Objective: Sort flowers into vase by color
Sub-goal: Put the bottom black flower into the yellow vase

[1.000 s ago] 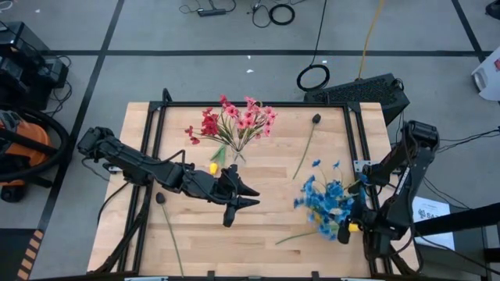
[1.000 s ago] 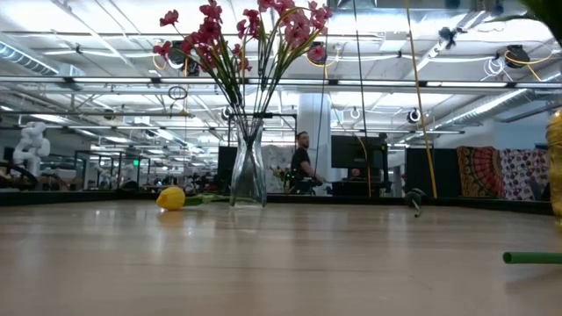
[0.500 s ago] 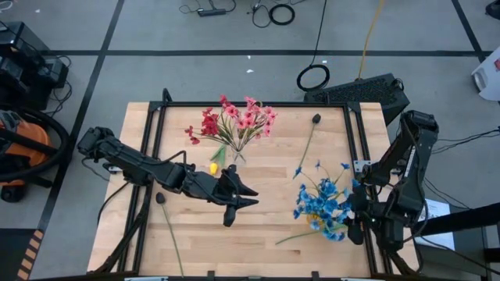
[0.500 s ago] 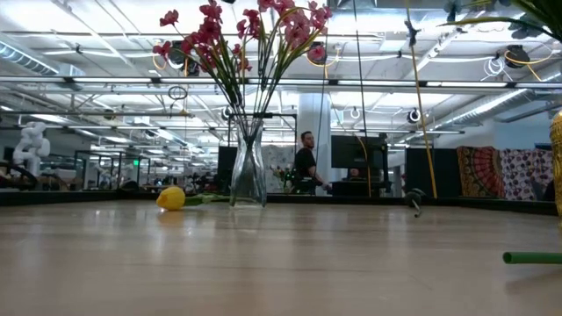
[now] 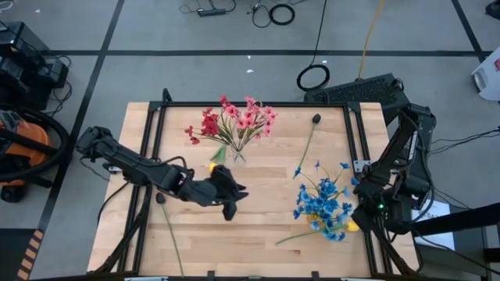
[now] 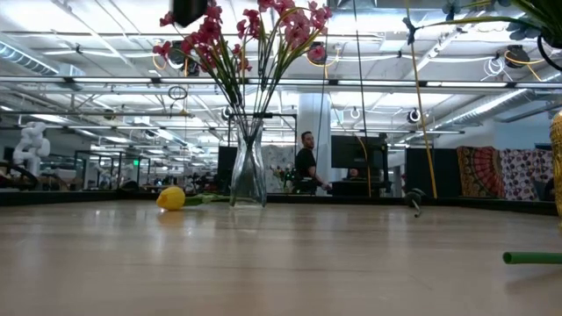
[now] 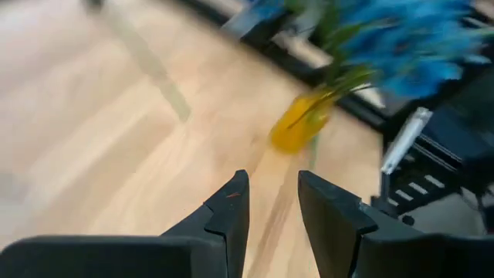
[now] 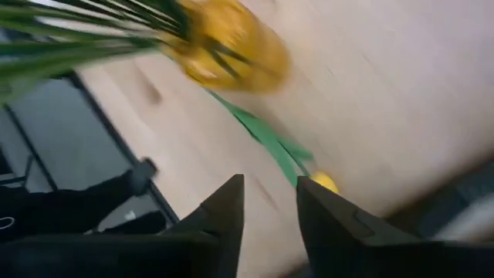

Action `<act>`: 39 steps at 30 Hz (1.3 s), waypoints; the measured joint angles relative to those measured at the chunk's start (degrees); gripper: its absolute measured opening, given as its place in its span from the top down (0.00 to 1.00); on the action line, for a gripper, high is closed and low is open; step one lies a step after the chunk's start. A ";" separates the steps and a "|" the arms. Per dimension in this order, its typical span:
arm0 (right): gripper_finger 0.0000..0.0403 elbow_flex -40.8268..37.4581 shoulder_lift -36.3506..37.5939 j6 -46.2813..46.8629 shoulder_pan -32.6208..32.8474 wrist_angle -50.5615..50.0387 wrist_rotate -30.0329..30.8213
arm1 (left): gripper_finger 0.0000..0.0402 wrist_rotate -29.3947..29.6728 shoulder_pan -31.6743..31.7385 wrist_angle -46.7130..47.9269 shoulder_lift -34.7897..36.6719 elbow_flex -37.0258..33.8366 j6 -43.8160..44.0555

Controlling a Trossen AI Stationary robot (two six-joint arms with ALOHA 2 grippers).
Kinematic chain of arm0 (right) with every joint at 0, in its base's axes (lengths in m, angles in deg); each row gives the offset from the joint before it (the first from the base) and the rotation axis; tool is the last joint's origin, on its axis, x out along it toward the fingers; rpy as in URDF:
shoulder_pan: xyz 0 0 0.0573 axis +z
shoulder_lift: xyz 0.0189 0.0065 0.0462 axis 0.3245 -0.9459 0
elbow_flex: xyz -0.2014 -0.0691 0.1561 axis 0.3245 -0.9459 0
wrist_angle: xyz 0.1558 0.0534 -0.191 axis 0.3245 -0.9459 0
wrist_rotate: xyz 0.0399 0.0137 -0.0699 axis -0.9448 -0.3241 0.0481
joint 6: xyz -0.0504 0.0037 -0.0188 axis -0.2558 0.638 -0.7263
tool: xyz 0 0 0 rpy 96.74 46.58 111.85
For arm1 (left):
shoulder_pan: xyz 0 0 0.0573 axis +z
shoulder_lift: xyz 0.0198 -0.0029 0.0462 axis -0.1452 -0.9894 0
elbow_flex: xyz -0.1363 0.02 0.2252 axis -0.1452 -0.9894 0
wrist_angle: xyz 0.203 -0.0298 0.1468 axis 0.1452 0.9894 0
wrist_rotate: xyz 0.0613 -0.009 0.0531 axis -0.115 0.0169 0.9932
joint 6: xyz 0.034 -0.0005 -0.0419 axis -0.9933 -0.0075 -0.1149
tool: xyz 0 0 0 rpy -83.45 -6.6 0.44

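Behind the vase (image 6: 248,171), a person (image 6: 306,164).

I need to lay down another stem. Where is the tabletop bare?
Bare wood lies between the left gripper and the blue flowers, and along the near edge. It is crowded around the clear vase of red and pink flowers, with the yellow bud beside it.
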 joint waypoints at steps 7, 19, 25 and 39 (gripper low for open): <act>0.93 0.00 -0.19 6.76 0.00 -3.23 -3.45 | 0.71 -0.48 -0.95 26.08 2.09 0.04 25.68; 1.00 0.00 -2.37 12.81 0.00 -5.79 -3.27 | 0.71 -12.85 -8.25 54.51 0.52 -0.37 55.10; 1.00 0.00 -4.79 13.18 0.00 -4.52 -3.24 | 0.71 -19.70 -14.43 52.11 0.54 -8.00 68.26; 1.00 0.00 -8.81 13.19 0.01 -1.03 -3.21 | 0.71 -30.22 -23.85 34.82 0.58 -20.68 85.00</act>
